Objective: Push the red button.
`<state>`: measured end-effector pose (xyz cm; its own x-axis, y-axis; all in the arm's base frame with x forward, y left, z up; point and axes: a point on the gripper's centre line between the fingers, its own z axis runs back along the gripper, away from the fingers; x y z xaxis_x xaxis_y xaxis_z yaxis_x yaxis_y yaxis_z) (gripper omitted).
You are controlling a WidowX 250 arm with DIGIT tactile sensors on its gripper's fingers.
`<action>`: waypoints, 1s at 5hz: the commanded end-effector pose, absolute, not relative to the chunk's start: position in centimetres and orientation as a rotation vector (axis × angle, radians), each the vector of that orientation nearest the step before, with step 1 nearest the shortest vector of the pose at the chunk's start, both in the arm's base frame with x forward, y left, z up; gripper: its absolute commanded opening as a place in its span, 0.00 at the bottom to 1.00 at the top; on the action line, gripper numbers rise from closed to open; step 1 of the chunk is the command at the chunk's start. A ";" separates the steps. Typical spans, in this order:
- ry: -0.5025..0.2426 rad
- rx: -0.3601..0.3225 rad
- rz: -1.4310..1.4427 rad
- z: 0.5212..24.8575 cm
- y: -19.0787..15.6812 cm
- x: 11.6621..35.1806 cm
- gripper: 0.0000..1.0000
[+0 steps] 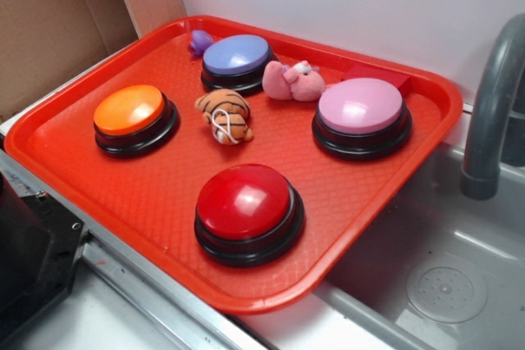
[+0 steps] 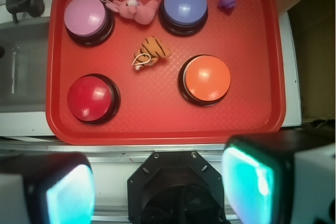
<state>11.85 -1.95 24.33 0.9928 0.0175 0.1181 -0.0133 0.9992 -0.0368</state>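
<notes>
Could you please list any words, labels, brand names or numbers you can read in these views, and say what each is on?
None can be read. The red button, the orange button, the pink button, the blue button and the tray show plain surfaces. The two plush toys and the faucet carry no visible lettering either.

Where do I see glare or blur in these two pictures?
Exterior view: bright glare spots on the red button and pink button; focus is fairly sharp. Wrist view: softer highlights on the domes, while the hand at the bottom edge is close and blurred, its pads glowing teal.
</notes>
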 end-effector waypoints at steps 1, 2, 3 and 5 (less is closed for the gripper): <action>-0.119 -0.036 0.015 24.3 -2.0 11.8 1.00; -0.073 -0.025 -0.235 20.0 -4.3 16.8 1.00; -0.065 0.035 -0.488 17.7 -8.2 21.2 1.00; -0.126 0.076 -0.800 15.2 -15.2 20.2 1.00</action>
<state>20.81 -14.18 14.44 0.7026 -0.7099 0.0495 0.7029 0.7031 0.1074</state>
